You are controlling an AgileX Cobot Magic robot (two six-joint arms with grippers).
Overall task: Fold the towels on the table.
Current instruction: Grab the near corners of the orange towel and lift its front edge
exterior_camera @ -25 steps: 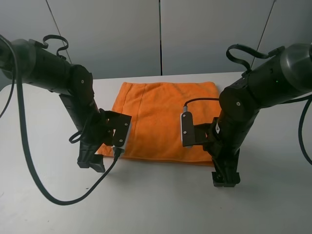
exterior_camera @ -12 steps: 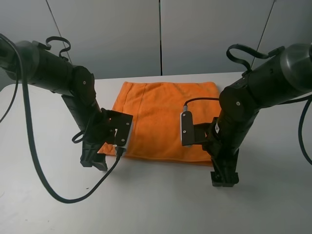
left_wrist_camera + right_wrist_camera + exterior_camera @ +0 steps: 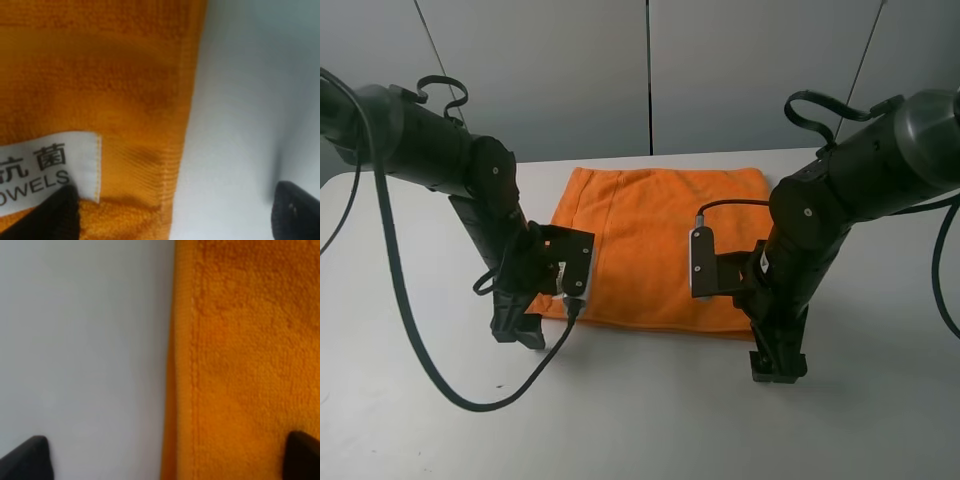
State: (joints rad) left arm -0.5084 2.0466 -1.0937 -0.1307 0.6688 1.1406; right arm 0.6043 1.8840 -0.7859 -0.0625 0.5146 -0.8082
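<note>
A bright orange towel (image 3: 650, 245) lies flat on the white table (image 3: 640, 420). My left gripper (image 3: 517, 328) hangs open at the towel's front left corner. In the left wrist view its jaws (image 3: 175, 215) straddle the hemmed edge: one fingertip (image 3: 55, 215) is over the cloth by the white label (image 3: 50, 170), the other over bare table (image 3: 240, 100). My right gripper (image 3: 778, 365) stands open at the front right corner. In the right wrist view it (image 3: 165, 457) straddles the stitched hem of the towel (image 3: 250, 340), one fingertip (image 3: 25, 457) over the table (image 3: 85, 340).
A black cable (image 3: 470, 400) loops from the left arm down over the table in front of the towel. Wrist cameras (image 3: 700, 262) jut from both arms over the cloth. Grey wall panels (image 3: 650, 70) stand behind the table's far edge.
My left gripper has shifted only very slightly right, still at the towel's front left corner. The right gripper has barely moved. Both stay open.
</note>
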